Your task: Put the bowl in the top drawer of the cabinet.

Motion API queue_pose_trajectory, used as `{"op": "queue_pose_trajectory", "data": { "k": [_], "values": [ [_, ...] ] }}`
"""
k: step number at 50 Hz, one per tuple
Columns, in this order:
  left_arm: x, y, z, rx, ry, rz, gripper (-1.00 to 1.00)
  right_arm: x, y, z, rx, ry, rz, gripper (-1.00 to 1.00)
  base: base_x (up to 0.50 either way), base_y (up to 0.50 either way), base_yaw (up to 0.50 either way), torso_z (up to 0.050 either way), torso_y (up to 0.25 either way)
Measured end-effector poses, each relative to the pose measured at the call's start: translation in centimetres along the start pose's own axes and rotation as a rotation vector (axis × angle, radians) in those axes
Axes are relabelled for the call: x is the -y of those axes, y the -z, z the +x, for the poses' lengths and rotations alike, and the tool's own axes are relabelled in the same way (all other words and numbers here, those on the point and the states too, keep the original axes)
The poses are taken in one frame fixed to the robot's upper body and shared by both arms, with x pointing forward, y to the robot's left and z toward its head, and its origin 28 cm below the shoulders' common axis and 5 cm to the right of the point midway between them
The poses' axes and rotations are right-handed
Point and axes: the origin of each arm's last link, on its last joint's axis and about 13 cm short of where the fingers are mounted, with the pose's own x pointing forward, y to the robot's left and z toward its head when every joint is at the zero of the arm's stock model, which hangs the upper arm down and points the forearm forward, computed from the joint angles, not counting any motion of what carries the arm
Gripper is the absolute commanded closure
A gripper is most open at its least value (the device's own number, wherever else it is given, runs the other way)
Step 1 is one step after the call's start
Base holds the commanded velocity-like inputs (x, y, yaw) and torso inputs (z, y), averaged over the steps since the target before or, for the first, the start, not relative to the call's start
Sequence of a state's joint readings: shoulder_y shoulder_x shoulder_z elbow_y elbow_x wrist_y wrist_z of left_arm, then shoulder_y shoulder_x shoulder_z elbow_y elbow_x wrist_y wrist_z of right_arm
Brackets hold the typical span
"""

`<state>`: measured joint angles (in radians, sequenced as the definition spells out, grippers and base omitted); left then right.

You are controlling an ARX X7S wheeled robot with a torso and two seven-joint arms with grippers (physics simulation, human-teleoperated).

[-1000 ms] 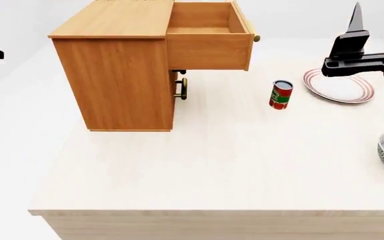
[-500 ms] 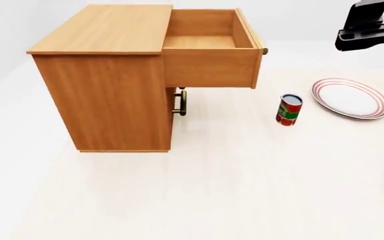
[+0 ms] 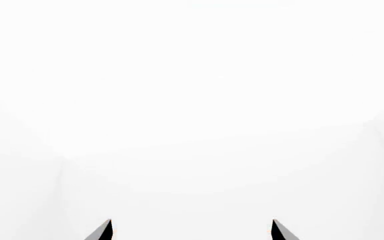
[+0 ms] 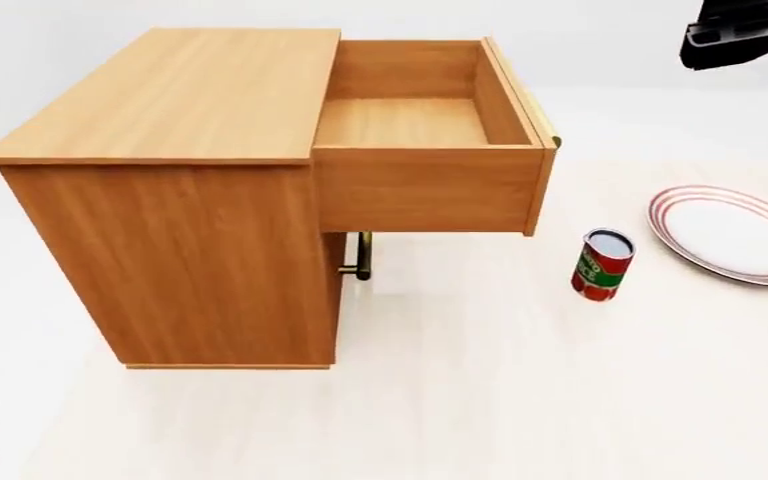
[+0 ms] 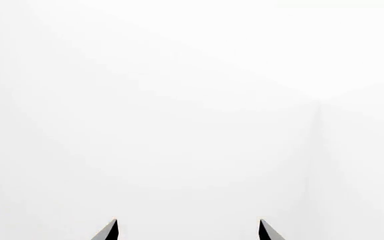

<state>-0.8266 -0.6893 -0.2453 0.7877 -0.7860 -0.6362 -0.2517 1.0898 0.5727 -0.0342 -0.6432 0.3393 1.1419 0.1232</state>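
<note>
Drawer (image 4: 424,125) of the cabinet (image 4: 171,200) stands pulled out, well below my right gripper (image 5: 188,231); both grippers, left gripper (image 3: 191,231) too, gape empty. I see no bowl anywhere.

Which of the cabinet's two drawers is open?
The top drawer is open: it is pulled well out from the cabinet, showing its bare wooden inside. The lower drawer is shut, with only its handle peeking out under the open one.

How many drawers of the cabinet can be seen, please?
2. The top drawer is pulled out and empty. The lower drawer sits beneath it; only its handle shows, the rest is hidden.
</note>
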Motion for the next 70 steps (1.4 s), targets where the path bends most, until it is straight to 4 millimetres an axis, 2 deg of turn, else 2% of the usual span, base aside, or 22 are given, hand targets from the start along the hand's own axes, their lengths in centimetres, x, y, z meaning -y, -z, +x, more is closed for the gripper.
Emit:
{"op": "queue_pose_trajectory", "data": {
  "k": [24, 34, 41, 48, 59, 70],
  "values": [
    [0.1, -0.3, 0.3, 0.017, 0.014, -0.002, -1.0, 0.4, -0.5, 0.1, 0.012, 0.004, -0.014, -1.0, 0.41, 0.0, 0.0, 0.0, 0.0],
    [0.2, -0.2, 0.4, 0.024, 0.025, -0.011, -1.0, 1.1, -1.3, 0.2, -0.042, 0.014, -0.021, -1.0, 0.01, 0.0, 0.0, 0.0, 0.0],
    [0.4, -0.2, 0.5, 0.03, 0.036, -0.024, -1.0, 2.3, -2.2, 1.1, -0.209, 0.043, -0.02, -1.0, 0.0, 0.0, 0.0, 0.0, 0.0],
    [0.5, -0.1, 0.7, 0.04, 0.047, -0.039, -1.0, 3.0, -3.3, 1.3, -0.424, -0.045, -0.059, -1.0, 0.0, 0.0, 0.0, 0.0, 0.0],
    [0.5, 0.1, 0.9, 0.063, 0.057, -0.064, -1.0, 5.7, -4.2, 0.1, -0.712, -0.131, -0.126, -1.0, 0.0, 0.0, 0.0, 0.0, 0.0],
    [0.4, 0.1, 0.8, 0.087, 0.049, -0.079, -1.0, 9.2, -4.3, -2.4, -0.92, -0.169, -0.141, -1.0, 0.0, 0.0, 0.0, 0.0, 0.0]
  ]
}}
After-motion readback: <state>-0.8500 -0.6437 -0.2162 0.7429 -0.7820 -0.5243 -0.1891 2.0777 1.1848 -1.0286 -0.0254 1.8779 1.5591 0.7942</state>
